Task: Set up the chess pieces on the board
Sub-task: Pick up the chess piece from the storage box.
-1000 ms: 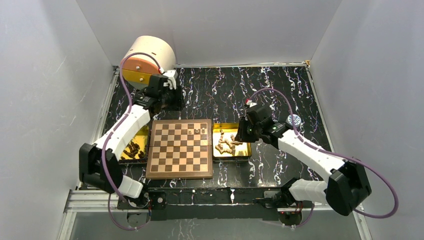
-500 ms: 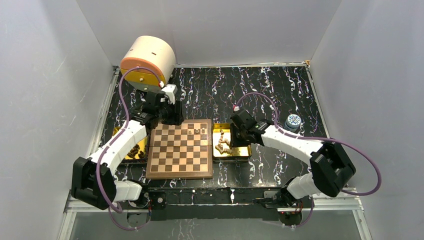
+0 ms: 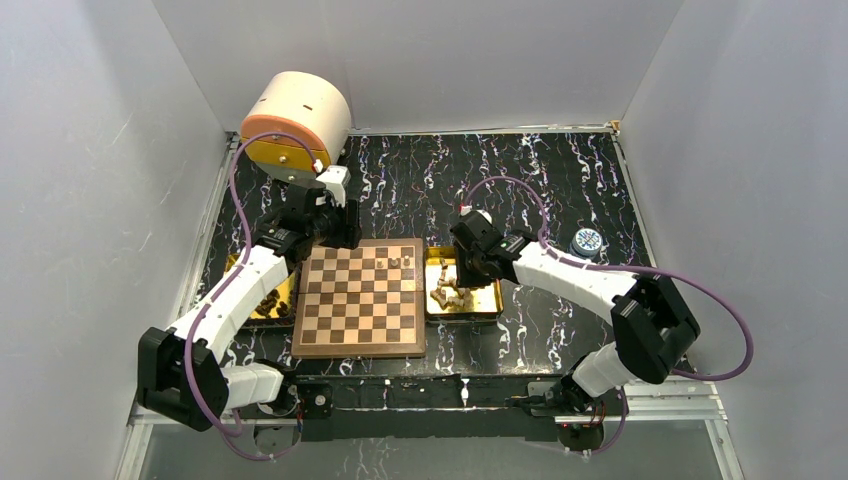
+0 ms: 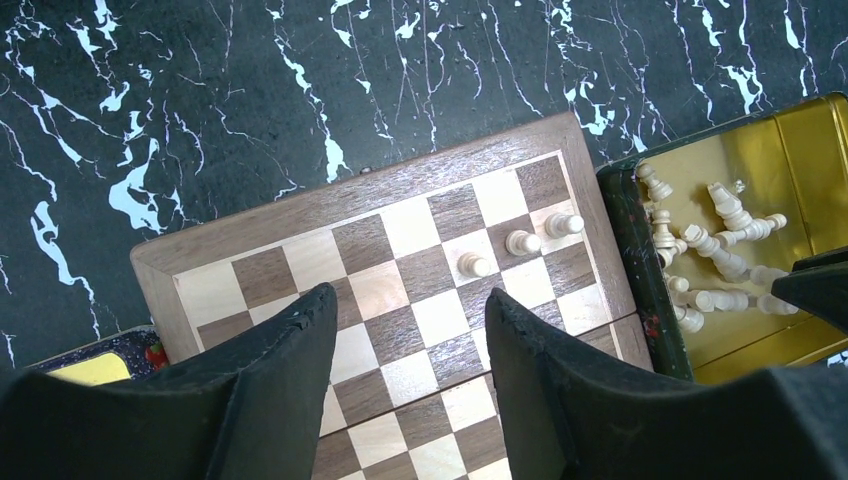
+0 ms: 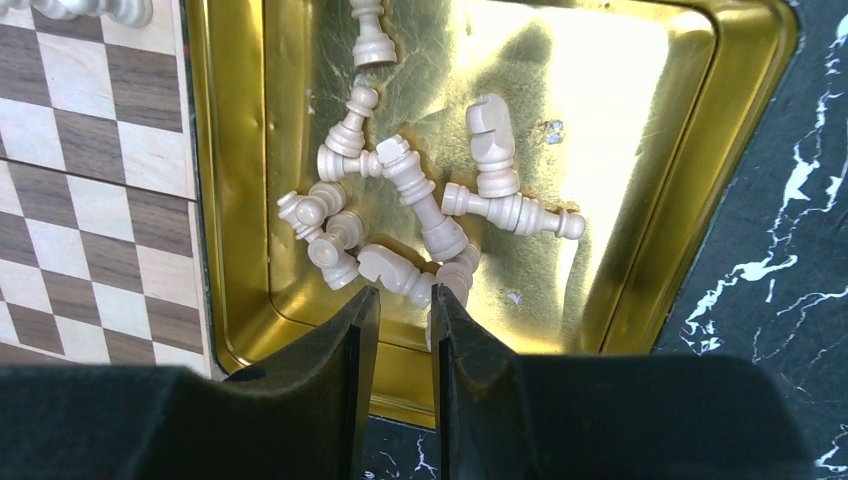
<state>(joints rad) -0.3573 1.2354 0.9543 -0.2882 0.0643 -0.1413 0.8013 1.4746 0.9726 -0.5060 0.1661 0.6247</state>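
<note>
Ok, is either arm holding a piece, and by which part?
No: left gripper hangs open and empty over the board; right gripper, jaws narrowly apart, grips nothing above the gold tray.

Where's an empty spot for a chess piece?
Most of the board is bare, all but three pieces near its far right corner. The gold tray is crowded with tipped pieces toward the board, bare on its outer side.
</note>
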